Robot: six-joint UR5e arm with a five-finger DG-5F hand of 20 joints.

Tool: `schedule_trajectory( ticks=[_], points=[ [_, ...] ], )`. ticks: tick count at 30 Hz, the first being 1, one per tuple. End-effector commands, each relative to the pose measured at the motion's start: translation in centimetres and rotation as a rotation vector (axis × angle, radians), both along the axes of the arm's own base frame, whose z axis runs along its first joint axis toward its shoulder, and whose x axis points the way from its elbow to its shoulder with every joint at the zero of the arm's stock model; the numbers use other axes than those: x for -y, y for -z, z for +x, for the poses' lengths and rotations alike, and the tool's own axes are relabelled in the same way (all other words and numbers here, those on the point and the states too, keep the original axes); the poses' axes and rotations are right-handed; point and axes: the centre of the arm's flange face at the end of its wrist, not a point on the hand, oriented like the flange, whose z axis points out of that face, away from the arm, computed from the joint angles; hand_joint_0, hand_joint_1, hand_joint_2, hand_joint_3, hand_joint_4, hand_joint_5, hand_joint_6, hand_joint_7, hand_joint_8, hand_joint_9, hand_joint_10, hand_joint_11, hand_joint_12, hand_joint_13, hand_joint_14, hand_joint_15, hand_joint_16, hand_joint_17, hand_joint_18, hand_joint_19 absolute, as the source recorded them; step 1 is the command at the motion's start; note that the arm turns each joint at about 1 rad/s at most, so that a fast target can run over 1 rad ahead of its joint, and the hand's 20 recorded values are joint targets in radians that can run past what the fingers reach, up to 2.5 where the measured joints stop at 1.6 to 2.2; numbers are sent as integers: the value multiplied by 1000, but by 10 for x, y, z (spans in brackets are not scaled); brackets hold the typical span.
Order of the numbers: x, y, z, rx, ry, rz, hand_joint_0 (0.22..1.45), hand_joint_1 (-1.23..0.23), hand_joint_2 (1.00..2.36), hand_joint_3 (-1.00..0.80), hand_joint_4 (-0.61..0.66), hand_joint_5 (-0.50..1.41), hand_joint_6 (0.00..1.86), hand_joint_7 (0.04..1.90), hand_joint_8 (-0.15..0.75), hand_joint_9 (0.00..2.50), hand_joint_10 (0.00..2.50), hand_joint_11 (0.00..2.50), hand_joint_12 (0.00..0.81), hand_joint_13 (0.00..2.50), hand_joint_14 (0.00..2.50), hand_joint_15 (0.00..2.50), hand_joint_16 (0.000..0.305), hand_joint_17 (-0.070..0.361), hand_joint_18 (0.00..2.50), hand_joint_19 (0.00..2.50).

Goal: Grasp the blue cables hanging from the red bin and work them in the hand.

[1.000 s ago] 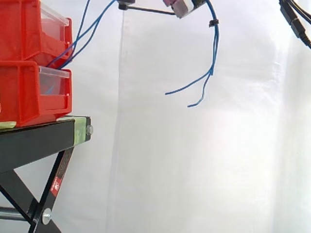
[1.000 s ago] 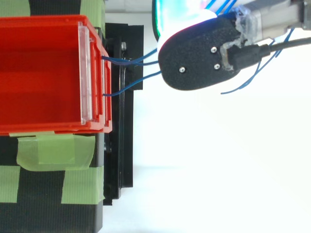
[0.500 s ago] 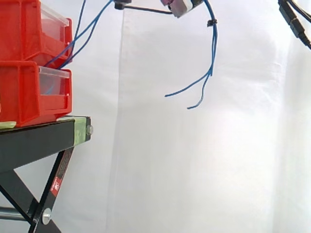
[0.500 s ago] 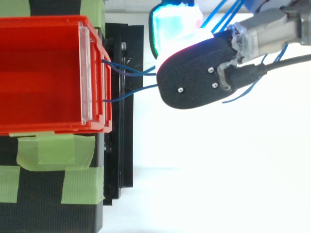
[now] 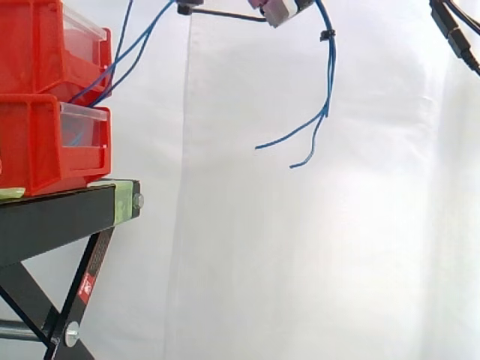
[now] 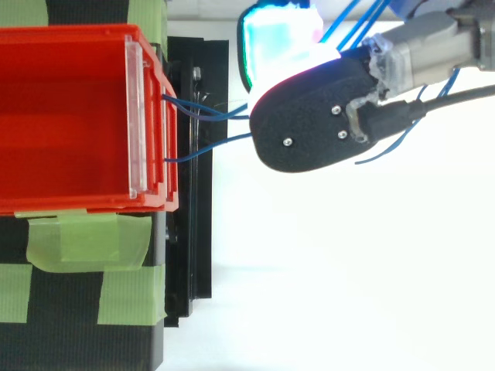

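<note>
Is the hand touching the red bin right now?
Apart. The top view shows a clear gap between the hand and the red bin; only the blue cables bridge it.

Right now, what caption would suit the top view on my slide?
Blue cables run from the red bin's front to the robot hand, above the black stand.

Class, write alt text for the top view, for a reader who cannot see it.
Seen from above, the robot's hand hangs just right of an open red bin, with thin blue cables running from the bin's front to beneath the hand. The bin sits on a black stand patched with green tape.
</note>
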Motion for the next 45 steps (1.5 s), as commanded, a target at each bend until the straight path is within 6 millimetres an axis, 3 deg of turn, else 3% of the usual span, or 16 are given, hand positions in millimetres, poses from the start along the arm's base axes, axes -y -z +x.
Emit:
schedule_trajectory(
  ticks=[1,45],
  points=[
    [-1,-1,0,3,-8,1,927,-696,1017,-652,209,549,457,1450,519,1736,2500,2500,771,2085,2500,2010,244,183,2500,763],
    [1,0,0,0,1,0,930,-683,1014,-694,197,530,484,1442,519,1736,2500,2500,771,2085,2500,2010,244,183,2500,763]
  ],
)
